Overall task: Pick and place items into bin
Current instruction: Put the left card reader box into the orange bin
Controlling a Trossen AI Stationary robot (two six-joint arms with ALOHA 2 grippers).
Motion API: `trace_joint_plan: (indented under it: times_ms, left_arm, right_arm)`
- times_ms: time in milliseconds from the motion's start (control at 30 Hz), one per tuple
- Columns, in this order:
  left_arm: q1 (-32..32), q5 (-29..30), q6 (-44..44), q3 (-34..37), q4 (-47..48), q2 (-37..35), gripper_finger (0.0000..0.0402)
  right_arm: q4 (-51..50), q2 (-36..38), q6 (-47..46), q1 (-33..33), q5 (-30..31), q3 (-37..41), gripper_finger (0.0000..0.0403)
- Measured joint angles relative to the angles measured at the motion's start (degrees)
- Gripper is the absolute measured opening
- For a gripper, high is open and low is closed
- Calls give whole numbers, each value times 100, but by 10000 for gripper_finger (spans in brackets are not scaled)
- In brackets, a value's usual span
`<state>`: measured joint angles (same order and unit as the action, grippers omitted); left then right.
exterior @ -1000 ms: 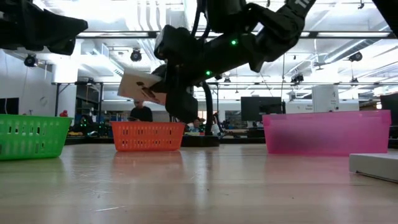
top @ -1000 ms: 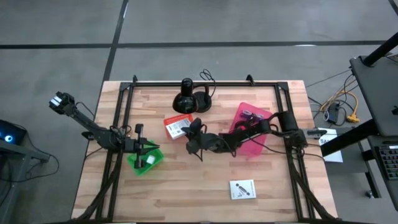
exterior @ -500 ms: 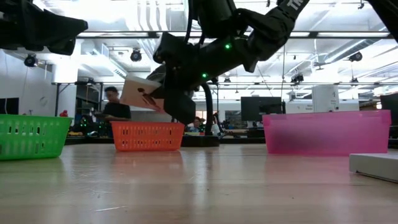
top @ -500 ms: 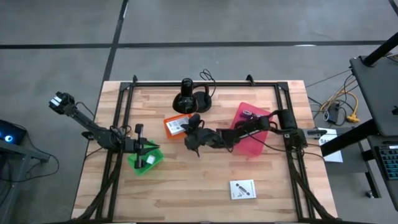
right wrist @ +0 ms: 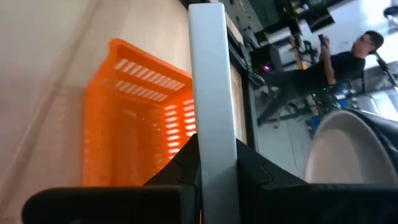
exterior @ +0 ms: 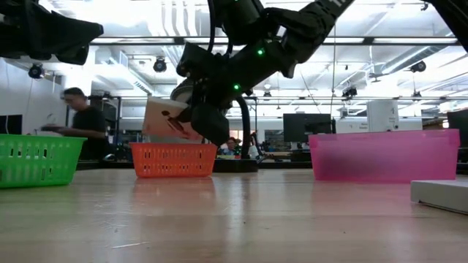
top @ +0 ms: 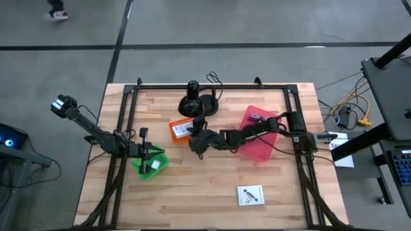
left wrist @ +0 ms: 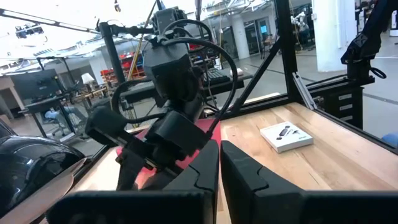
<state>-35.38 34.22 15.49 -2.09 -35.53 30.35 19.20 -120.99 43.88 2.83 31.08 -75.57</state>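
Above orange bin (exterior: 174, 159), card (exterior: 165, 118) print unreadable

Card (top: 184, 130) over the basket (top: 174, 130), another card (top: 250, 194) well apart.

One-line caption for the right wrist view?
Right gripper shut on a white card, edge-on, beside the orange basket.

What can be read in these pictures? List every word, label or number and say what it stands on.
No text is legible.
Flat white printed card lying on the wooden table: dark print, too small to read.
White card held in the right gripper, near the orange mesh basket: dark marks, too blurred to read.
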Motion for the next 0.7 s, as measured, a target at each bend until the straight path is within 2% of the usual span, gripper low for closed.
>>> trace_joint_plan:
  times_ms: [433,600,700]
  left_arm:
    - [0,0,-2,0,0,0,2]
    - [0,0,-2,0,0,0,2]
    - [-2,0,-4,0,0,0,2]
  right_arm:
    - [19,0,-123,-118,-161,-18,38]
    - [10,0,-293,-173,-590,-18,38]
    - [-47,0,-304,-184,-522,-18,38]
